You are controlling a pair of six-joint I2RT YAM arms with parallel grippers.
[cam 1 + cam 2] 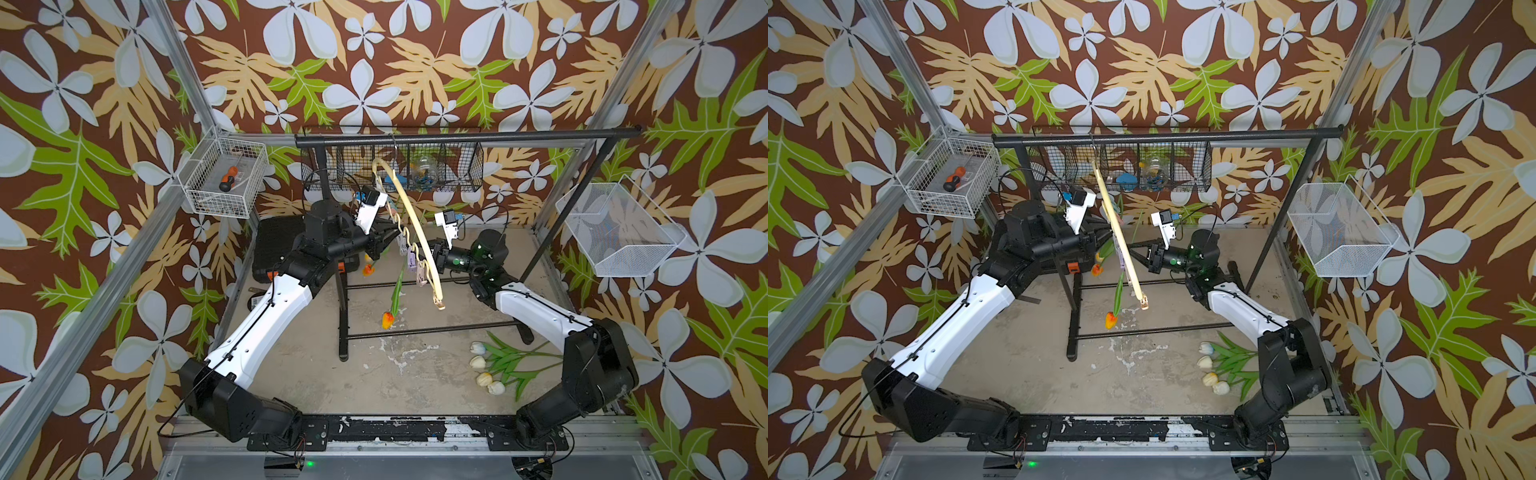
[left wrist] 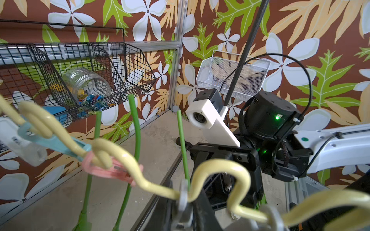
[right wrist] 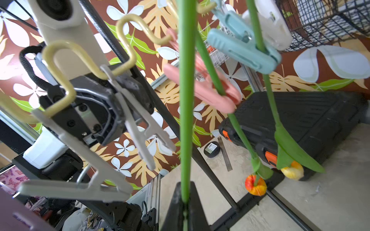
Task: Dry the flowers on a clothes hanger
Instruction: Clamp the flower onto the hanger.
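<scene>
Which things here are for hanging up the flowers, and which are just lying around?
For the job: clothes hanger, clothespins, orange tulips, white tulips, black rack.

Just lying about: screwdriver, jar, toolbox, ruler, mesh basket.

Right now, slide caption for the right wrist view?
Right tool pinches a green tulip stem beside a pink plastic clothespin and a teal plastic clothespin, the pink one clipping an orange-yellow tulip, the teal one a pale yellow tulip.
</scene>
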